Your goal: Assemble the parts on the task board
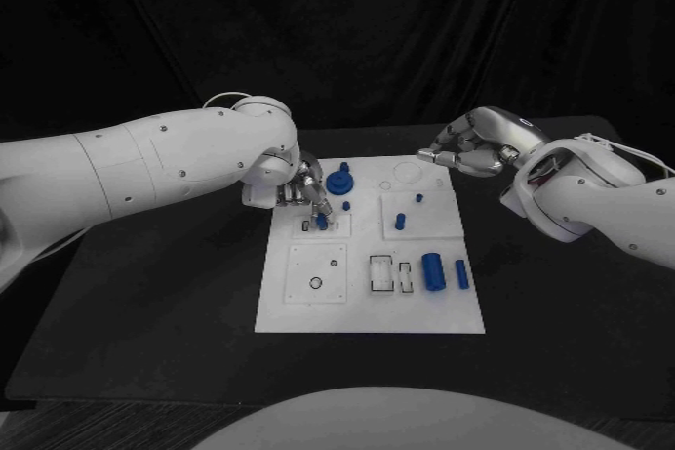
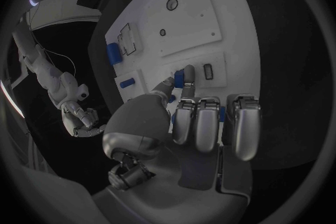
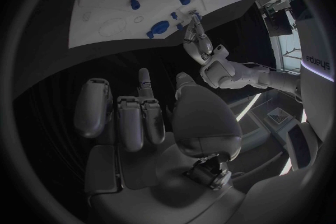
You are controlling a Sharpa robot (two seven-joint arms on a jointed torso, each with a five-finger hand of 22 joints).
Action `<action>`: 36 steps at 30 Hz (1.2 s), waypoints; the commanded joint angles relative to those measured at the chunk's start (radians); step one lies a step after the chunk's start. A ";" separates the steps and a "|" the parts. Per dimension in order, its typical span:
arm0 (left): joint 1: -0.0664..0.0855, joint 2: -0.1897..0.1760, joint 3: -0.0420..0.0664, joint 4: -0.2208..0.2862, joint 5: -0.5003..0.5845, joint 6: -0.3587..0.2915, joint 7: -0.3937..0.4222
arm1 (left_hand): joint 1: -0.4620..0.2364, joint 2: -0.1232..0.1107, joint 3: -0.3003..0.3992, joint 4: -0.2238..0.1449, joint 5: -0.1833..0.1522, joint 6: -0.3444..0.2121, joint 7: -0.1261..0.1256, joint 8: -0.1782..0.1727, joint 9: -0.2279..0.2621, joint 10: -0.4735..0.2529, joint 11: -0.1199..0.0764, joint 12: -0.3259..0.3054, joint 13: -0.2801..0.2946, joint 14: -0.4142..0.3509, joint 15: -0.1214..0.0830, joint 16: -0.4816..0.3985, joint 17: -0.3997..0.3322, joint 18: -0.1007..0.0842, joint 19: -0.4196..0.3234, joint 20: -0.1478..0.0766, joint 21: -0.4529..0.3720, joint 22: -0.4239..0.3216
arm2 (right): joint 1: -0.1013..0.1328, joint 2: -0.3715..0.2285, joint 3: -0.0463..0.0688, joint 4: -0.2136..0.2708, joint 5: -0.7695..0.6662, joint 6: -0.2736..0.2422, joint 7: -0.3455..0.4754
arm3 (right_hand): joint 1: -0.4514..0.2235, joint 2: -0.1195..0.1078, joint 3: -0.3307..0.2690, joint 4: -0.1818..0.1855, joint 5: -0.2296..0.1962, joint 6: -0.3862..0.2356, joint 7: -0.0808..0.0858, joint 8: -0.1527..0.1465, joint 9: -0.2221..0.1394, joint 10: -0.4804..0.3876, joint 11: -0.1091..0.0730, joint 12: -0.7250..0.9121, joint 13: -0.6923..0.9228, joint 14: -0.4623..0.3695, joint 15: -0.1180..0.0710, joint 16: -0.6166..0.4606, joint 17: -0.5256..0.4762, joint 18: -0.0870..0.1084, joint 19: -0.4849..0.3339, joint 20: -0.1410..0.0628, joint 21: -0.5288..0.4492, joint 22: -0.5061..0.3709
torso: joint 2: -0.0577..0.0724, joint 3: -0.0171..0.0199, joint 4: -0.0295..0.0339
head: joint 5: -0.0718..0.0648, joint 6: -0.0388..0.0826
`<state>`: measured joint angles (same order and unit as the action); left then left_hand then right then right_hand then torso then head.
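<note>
Left hand [image 1: 299,191] sits at the upper left of the white rectangular task board [image 1: 369,318], fingertips pinching a small blue peg-shaped part [image 1: 322,219] right over the raised white oblong plate [image 1: 322,228] in the board's upper-left block. In the left wrist view the small blue peg-shaped part [image 2: 180,78] sits between thumb and a finger, other fingers curled, just beside a dark slot. Peg's long axis looks roughly upright, tip towards the board, so the seat lies straight below the hand; my read is the next move is a short push down. Right hand [image 1: 471,149] hovers off the board's upper right corner, fingers loosely curled on nothing, well apart from the peg. Left is clearly the nearer hand.
</note>
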<state>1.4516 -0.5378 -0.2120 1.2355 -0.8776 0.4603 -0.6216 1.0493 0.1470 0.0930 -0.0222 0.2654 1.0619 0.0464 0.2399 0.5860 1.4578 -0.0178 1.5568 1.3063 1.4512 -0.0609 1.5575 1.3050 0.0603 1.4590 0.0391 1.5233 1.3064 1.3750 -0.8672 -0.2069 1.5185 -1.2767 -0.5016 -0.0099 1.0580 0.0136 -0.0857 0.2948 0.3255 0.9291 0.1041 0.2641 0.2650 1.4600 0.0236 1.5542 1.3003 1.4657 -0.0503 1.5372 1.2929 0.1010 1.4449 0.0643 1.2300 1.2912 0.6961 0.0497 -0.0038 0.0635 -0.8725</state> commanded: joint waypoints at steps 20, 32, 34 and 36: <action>-0.014 -0.094 0.000 0.104 0.006 -0.232 0.070 | -0.032 -0.026 0.094 0.002 0.041 0.030 -0.009 -0.008 0.049 0.113 -0.013 0.014 0.264 0.120 -0.017 0.013 0.266 -0.033 0.035 -0.003 -0.012 0.172 | -0.023 -0.022 0.001 0.022 0.009 0.012 -0.012 | 0.018 0.034 -0.037 -0.004 0.028 -0.020 0.001 -0.028 -0.008 0.111 0.003 0.017 0.271 0.086 0.008 -0.022 0.202 -0.019 -0.019 0.002 -0.042 0.169 | -0.004 -0.0030 0.0196 | 0.022 0.000; -0.035 -0.092 0.000 0.101 0.006 -0.242 0.064 | -0.045 -0.032 0.113 0.011 0.044 0.030 -0.009 -0.009 0.059 0.113 -0.013 0.014 0.264 0.120 -0.018 0.013 0.266 -0.031 0.028 -0.004 -0.019 0.164 | -0.024 -0.027 0.001 0.024 0.010 0.014 -0.014 | 0.019 0.035 -0.037 -0.004 0.029 -0.021 0.001 -0.028 -0.008 0.111 0.003 0.017 0.271 0.085 0.009 -0.023 0.200 -0.018 -0.020 0.002 -0.045 0.168 | -0.004 -0.0036 0.0181 | 0.027 0.000; -0.037 -0.093 0.000 0.102 0.006 -0.243 0.063 | -0.046 -0.033 0.113 0.011 0.043 0.030 -0.009 -0.010 0.059 0.113 -0.013 0.014 0.264 0.120 -0.018 0.013 0.266 -0.031 0.027 -0.004 -0.020 0.162 | -0.024 -0.026 0.001 0.023 0.011 0.016 -0.014 | 0.019 0.036 -0.038 -0.004 0.029 -0.021 0.001 -0.029 -0.008 0.111 0.003 0.017 0.271 0.085 0.009 -0.024 0.198 -0.018 -0.021 0.002 -0.047 0.167 | -0.004 -0.0025 0.0163 | 0.031 0.000; -0.039 -0.093 0.000 0.102 0.006 -0.244 0.063 | -0.046 -0.033 0.113 0.011 0.043 0.030 -0.009 -0.010 0.059 0.113 -0.013 0.014 0.264 0.120 -0.018 0.013 0.266 -0.031 0.027 -0.004 -0.020 0.162 | -0.024 -0.024 0.001 0.021 0.011 0.016 -0.013 | 0.019 0.036 -0.038 -0.004 0.029 -0.021 0.001 -0.029 -0.008 0.111 0.003 0.017 0.271 0.085 0.009 -0.024 0.198 -0.018 -0.021 0.002 -0.047 0.167 | -0.004 -0.0010 0.0142 | 0.033 0.000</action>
<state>1.4148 -0.6317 -0.2129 1.3358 -0.8774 0.2310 -0.5723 1.0161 0.1147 0.1578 -0.0097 0.2880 1.0725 0.0430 0.2399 0.6229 1.4579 -0.0179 1.5569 1.3063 1.4513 -0.0609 1.5575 1.3050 0.0604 1.4590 0.0391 1.5117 1.3064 1.3532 -0.8918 -0.2069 1.5397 -1.2676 -0.4920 -0.0104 1.0763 0.0319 -0.0967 0.2841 0.3255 0.9251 0.1075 0.2524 0.2649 1.4600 0.0236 1.5542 1.3002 1.4657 -0.0503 1.5247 1.2929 0.1011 1.4339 0.0643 1.2067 1.2912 0.6920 0.0466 0.0146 0.0932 -0.8725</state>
